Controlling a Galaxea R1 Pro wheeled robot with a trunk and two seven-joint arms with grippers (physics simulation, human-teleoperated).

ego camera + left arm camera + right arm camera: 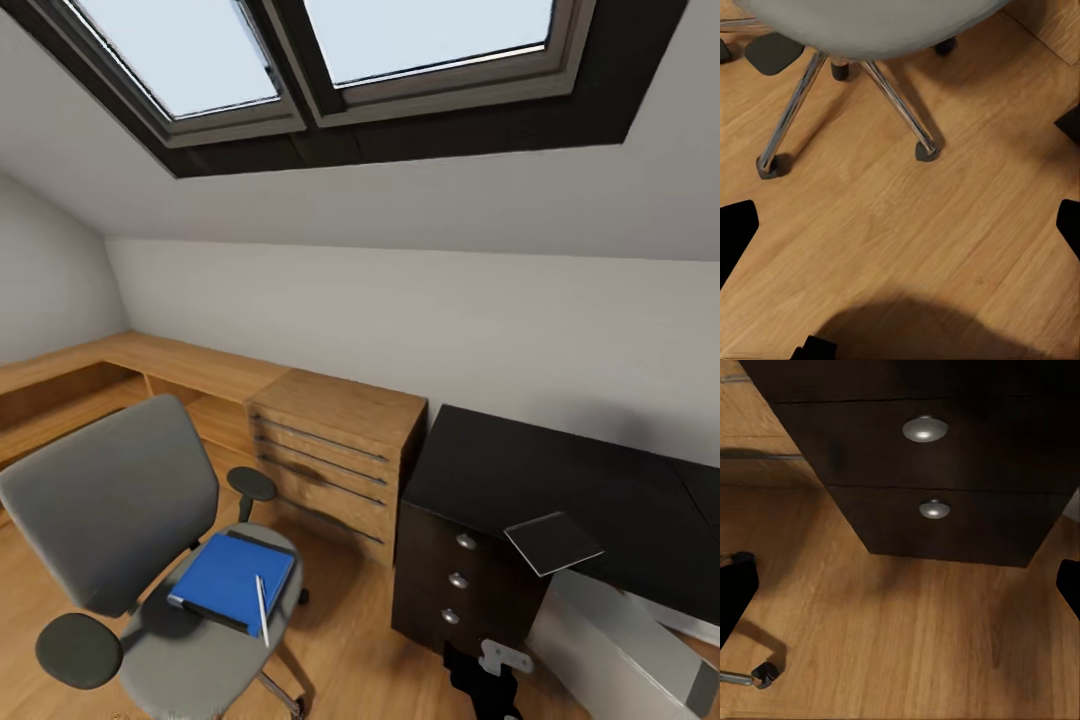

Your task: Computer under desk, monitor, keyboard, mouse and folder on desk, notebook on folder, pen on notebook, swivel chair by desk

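Observation:
The grey swivel chair (110,510) stands at the lower left, apart from the black desk (560,480). A blue folder (230,578) lies on its seat, with a white pen (262,608) across the folder's near corner. A thin grey notebook (552,542) rests on the desk's front edge, above the drawers (458,580). Under the desk sits the light grey computer (620,650). My left gripper (900,229) is open over the floor near the chair's chrome base (896,105). My right gripper (900,585) is open, facing the desk drawers (926,472). Monitor, keyboard and mouse are out of view.
A light wooden drawer chest (335,450) stands between chair and desk, joined to a low wooden bench (150,365) along the wall. Skylights (300,50) sit in the sloped ceiling. A chair caster (763,675) lies close to my right gripper. Wood floor (350,640) separates chair and desk.

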